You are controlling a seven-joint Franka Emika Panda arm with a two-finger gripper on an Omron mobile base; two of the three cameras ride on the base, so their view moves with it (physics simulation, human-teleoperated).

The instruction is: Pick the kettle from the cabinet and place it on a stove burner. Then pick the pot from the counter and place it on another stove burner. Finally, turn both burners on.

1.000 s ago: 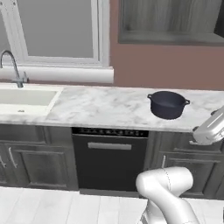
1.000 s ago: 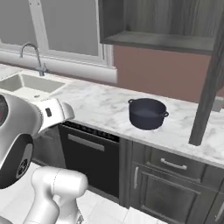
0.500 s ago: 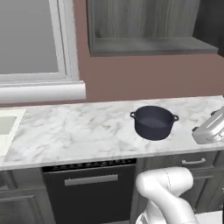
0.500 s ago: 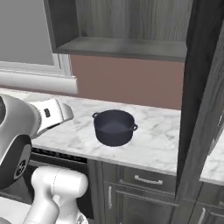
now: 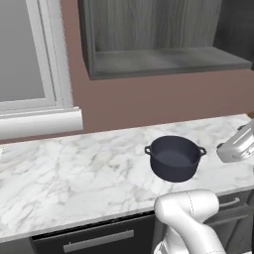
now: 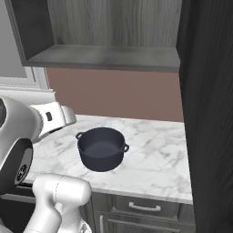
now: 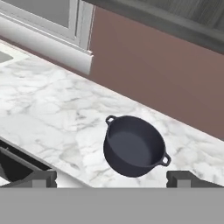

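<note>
The arm rises folded above its base, forearm held level near the counter [image 5: 74, 173] edge, hand aimed at the pot [image 7: 133, 146]. The gripper [image 7: 112, 178] hangs short of the pot, its fingers [image 7: 41, 177] spread wide around nothing. The pot sits upright on the marble below the open cabinet [image 6: 104, 57]. Compared with a second ago, the base has driven rightward: sink and faucet are gone, the cabinet looms closer. No writing is legible.
</note>
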